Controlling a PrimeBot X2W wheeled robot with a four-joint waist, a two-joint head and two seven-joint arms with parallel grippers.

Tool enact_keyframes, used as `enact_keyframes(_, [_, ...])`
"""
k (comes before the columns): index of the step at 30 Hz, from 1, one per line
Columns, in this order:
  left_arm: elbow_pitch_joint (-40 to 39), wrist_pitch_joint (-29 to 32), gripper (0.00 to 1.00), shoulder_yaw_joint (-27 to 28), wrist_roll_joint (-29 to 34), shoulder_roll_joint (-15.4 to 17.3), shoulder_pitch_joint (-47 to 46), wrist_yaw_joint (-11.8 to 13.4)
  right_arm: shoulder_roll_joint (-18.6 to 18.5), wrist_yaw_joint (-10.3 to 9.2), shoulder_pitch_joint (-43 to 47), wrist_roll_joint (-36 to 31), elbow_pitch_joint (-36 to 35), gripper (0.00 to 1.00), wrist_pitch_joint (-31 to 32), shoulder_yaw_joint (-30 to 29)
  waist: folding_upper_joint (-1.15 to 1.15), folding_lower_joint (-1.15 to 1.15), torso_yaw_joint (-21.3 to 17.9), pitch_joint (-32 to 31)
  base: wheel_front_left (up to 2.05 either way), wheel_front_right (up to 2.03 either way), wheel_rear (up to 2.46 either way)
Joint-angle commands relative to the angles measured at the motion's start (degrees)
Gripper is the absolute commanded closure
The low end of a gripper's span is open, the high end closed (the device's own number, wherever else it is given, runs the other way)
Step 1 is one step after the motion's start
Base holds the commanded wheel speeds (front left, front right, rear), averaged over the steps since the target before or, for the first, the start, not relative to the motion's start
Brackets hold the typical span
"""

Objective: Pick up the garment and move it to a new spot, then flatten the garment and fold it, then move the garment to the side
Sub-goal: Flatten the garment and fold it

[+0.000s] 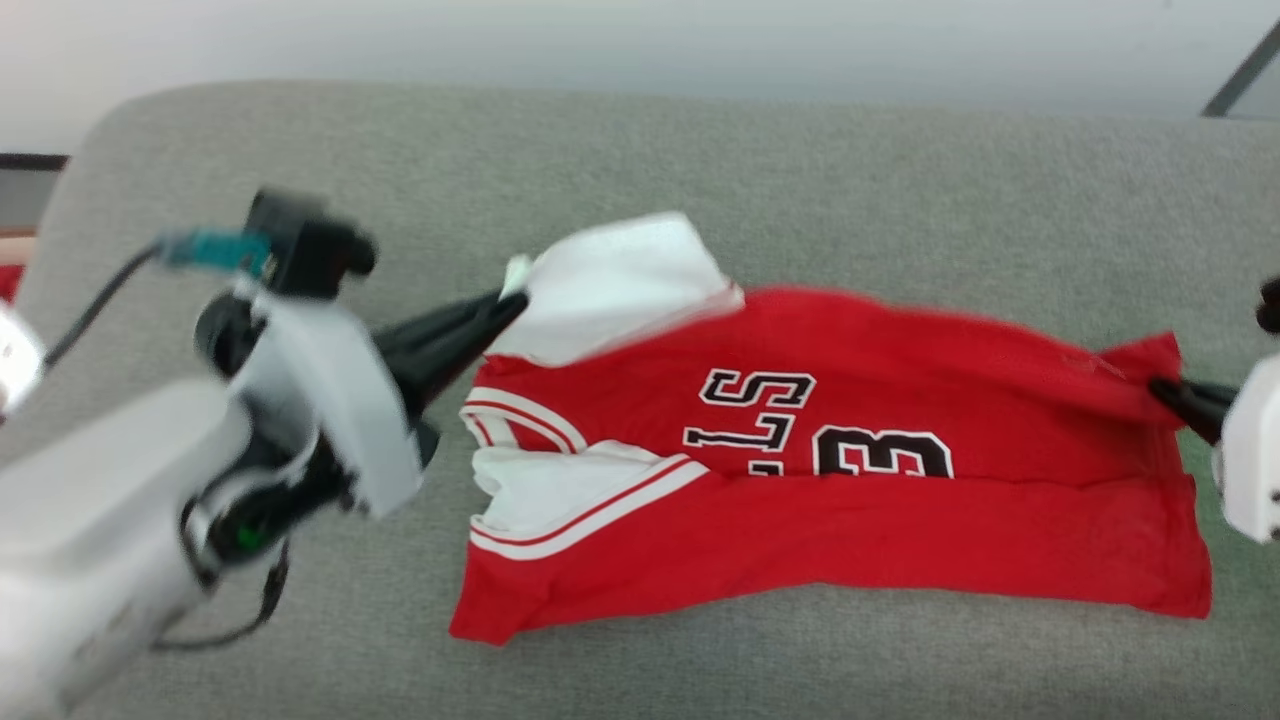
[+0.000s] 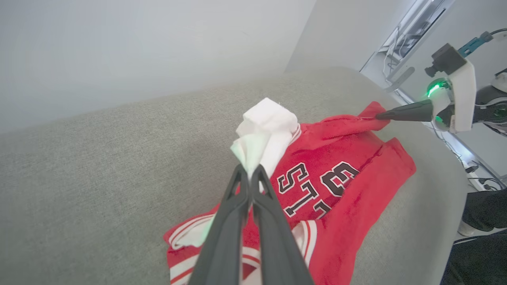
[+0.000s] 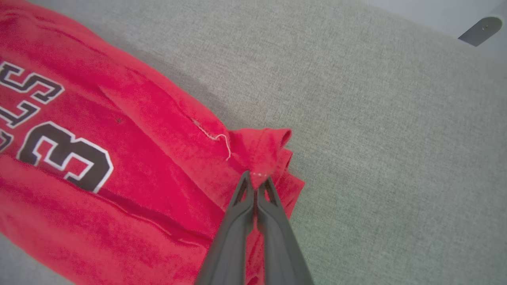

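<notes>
At the left end, the left pincer (image 1: 506, 304) is clamped shut on a white panel (image 1: 620, 285) of the garment (image 1: 850, 530), holding that flap raised a little above the grey upholstered surface (image 1: 800, 170). The left wrist view shows the white cloth bunched right at the fingertips. The garment lies stretched across the middle of the surface. Its black lettering (image 1: 760, 410) is sideways to the robot, and a long crease runs along its length where the near part already seems turned over. At the right end, the right pincer (image 1: 1165, 392) is closed tight on a small puckered red corner (image 3: 261, 150), a thin bite with a loose thread beside it. The step looks like drawing the far edge taut between both arms, to smooth it or carry it over as a fold. To do it well, the arms should rise and travel together at the same height and pace, so the edge stays straight and does not sag in the middle. The pull should be gentle, since the right grip is shallow and could slip off. The left hold takes in only the white flap, so the red layer under it may lag behind. The edge is best laid down parallel to the existing crease before either pincer lets go.
</notes>
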Motion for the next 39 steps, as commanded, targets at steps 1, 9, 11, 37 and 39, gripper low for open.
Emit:
enact_keyframes(1, [-1.67, -2.20, 1.00, -0.03, 0.19, 1.76, 3.00, -0.12, -1.15, -0.04, 3.26, -0.76, -1.61, 1.00, 0.14, -1.45, 0.00, 0.00, 2.03, -2.27, 0.00, 0.00, 0.00])
enact_keyframes(9, [-7.92, -10.59, 1.00, -0.11, 1.06, 6.86, 13.68, -0.04, -2.91, -0.04, 16.37, -2.38, -8.43, 1.00, 1.40, -11.17, 0.00, 0.00, 3.75, -2.76, 0.00, 0.00, 0.00])
enact_keyframes(11, [-8.43, -11.92, 1.00, 0.41, 0.56, 7.08, 15.85, 0.41, -2.09, -0.04, 19.21, -3.37, -9.66, 1.00, 1.82, -14.36, 0.00, 0.00, 4.07, -2.48, 0.00, 0.00, 0.00])
enact_keyframes(37, [15.09, -13.34, 0.91, 10.00, 6.99, -11.45, 28.58, -0.05, 13.99, -0.04, 26.19, -15.52, -8.77, 1.00, 1.99, -27.53, 0.00, 0.00, 4.41, 1.98, 0.00, 0.00, 0.00])
enact_keyframes(39, [15.63, -13.35, 0.51, 11.31, 7.44, -12.18, 28.83, -0.08, 14.32, -0.04, 26.10, -15.17, -8.99, 0.93, 1.48, -27.92, 0.00, 0.00, 4.42, 1.63, 0.00, 0.00, 0.00])
